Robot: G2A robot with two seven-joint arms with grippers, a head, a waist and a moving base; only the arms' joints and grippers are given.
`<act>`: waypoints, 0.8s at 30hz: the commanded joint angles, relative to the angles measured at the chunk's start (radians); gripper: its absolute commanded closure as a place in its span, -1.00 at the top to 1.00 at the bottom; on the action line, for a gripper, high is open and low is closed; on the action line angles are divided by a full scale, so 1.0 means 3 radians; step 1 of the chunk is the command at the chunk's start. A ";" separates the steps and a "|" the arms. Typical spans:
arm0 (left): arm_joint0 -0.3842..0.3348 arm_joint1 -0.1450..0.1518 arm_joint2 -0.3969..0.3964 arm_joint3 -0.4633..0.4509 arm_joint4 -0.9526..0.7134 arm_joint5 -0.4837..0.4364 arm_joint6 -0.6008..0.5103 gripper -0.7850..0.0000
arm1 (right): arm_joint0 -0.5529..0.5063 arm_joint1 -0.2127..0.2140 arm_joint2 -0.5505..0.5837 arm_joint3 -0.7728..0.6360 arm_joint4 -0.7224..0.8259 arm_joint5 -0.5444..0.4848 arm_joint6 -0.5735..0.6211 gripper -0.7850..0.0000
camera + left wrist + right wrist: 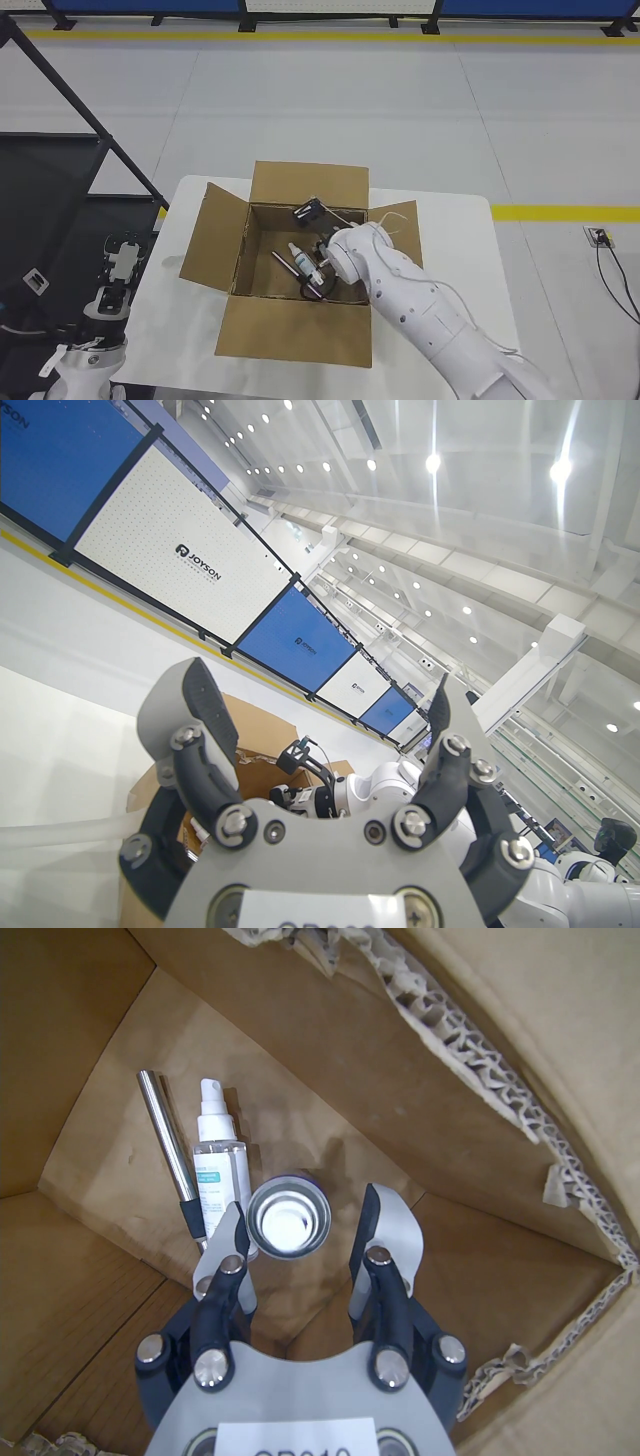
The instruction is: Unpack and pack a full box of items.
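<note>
Right gripper inside box, jaws spread, empty. Upright can between its fingertips; spray bottle, metal rod lie just beyond. Likely packing: can just released; open further, withdraw, leave can. Left gripper released, outside box.

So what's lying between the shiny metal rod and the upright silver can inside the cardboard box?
A clear spray bottle with a white pump, lying flat, seen in the right wrist view.

White table w/ one open cardboard box (flaps spread out) approx. at centre.
</note>
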 commanded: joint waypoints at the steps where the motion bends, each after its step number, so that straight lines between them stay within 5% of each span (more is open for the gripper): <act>1: -0.0007 -0.0002 0.0002 -0.0012 -0.0028 0.0032 0.0018 1.00 | -0.0035 0.0017 0.0061 -0.0079 -0.0011 -0.0010 -0.0030 0.32; 5: -0.0067 -0.0006 -0.0056 0.0038 0.0034 0.0195 0.0101 1.00 | -0.0203 0.0099 0.0294 -0.0420 -0.0004 -0.0117 -0.0170 0.44; 10: -0.0225 0.0006 -0.0122 0.0290 0.0118 0.0314 0.0012 1.00 | -0.0666 0.0261 0.0752 -0.1191 -0.0044 -0.0281 -0.0427 1.00; 18: -0.0427 0.0046 -0.0030 0.0641 0.0276 0.0416 -0.0555 1.00 | -0.1549 0.0480 0.1638 -0.2311 0.0198 -0.0733 -0.0698 1.00; 24: -0.0572 0.0066 0.0117 0.0805 0.0433 0.0503 -0.0841 1.00 | -0.2146 0.0613 0.2492 -0.2865 0.0914 -0.1370 -0.0826 1.00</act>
